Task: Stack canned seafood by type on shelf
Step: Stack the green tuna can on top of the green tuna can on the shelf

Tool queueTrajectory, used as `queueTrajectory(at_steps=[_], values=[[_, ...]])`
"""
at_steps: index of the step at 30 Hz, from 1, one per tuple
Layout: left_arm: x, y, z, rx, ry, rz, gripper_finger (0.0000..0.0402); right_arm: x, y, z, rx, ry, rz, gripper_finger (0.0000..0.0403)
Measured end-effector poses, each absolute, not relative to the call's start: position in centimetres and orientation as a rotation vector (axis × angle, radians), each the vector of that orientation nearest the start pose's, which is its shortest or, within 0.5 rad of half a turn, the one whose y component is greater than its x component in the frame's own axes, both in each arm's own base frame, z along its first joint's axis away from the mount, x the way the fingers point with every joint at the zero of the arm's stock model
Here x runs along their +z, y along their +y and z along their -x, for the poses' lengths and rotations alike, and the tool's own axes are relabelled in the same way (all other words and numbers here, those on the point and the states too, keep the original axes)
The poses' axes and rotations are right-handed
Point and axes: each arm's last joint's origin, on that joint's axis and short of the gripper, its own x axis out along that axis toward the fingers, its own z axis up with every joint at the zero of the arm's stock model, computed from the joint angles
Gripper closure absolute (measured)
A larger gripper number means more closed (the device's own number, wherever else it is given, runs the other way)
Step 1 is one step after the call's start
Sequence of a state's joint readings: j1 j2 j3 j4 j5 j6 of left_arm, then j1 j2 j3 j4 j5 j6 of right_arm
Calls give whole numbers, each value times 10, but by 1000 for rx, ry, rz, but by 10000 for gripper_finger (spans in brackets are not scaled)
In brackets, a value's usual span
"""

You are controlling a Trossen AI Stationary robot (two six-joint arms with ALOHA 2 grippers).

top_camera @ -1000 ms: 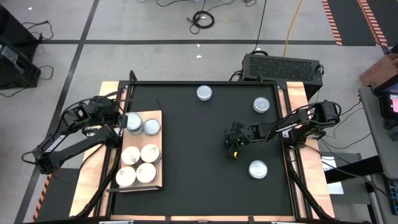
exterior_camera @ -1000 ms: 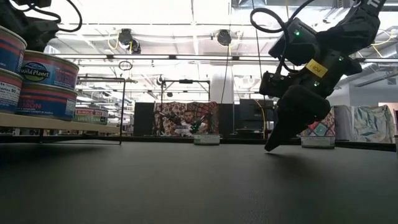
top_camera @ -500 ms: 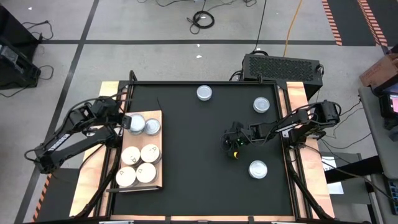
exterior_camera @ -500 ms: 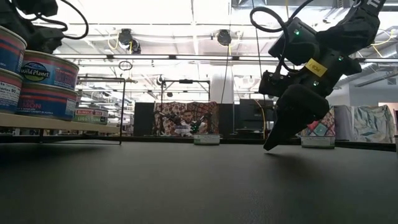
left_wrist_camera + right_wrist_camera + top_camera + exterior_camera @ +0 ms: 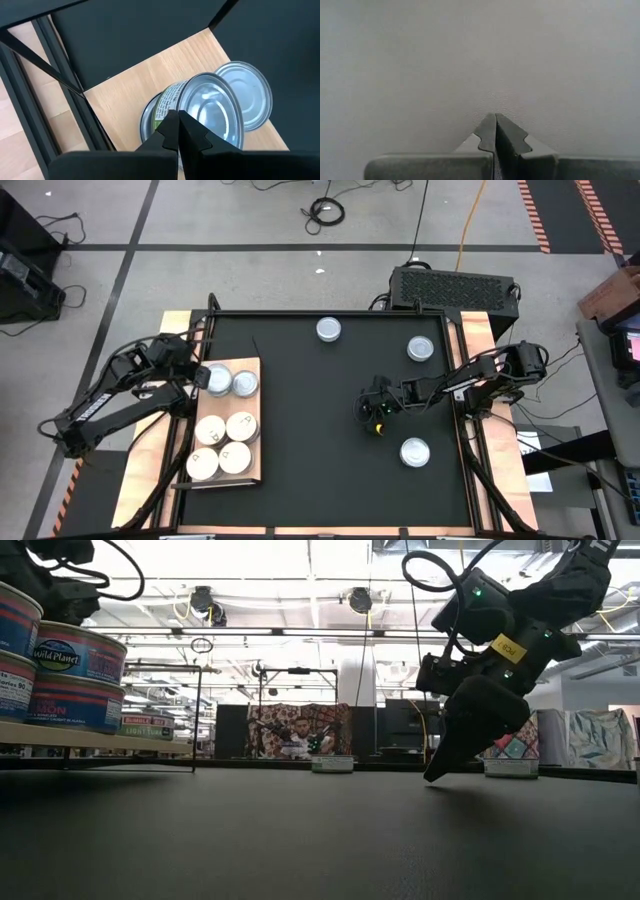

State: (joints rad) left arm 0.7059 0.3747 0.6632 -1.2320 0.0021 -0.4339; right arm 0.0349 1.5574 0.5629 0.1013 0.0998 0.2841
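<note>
- The left gripper [image 5: 203, 376] hovers over the far end of the shelf [image 5: 256, 463], its jaws pressed together and holding nothing, right above the silver-topped tins [image 5: 212, 112] stacked there.
- The shelf, a light wooden board at the left edge of the black mat [image 5: 310, 460], carries one silver-topped stack and a single silver-topped tin at its far end and four cream-topped tins [image 5: 227, 443] nearer the front, already sorted by type.
- In the low view the nearer shelf tins [image 5: 75, 678] sit two high, with printed paper labels round their walls.
- Three loose silver-topped tins remain on the mat: one at the far edge [image 5: 329, 330], one toward the far right [image 5: 420, 349], one nearer the front right [image 5: 415, 451].
- The right gripper [image 5: 376, 423] points down at bare mat between these loose tins, jaws pressed together and empty, touching no tin.
- Handling, as a judgement: the tins look rigid, dense for their size, and not fragile; the smooth metal lids and glossy labels could slip.
- The best hold is probably across the round wall, jaws spread wider than the tin and closed on opposite sides, kept level so it seats flat on a stack.
</note>
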Motion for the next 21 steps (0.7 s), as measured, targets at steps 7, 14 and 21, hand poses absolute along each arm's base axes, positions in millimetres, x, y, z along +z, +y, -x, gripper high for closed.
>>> queueTrajectory(at_steps=[7, 14, 21], values=[[248, 35, -41, 846, 782, 726, 394, 120, 6, -261, -187, 875, -207, 403], [248, 36, -43, 849, 792, 734, 372, 120, 6, -261, -188, 875, -207, 403], [248, 37, -44, 851, 802, 729, 366, 119, 6, -261, -188, 876, -207, 403]])
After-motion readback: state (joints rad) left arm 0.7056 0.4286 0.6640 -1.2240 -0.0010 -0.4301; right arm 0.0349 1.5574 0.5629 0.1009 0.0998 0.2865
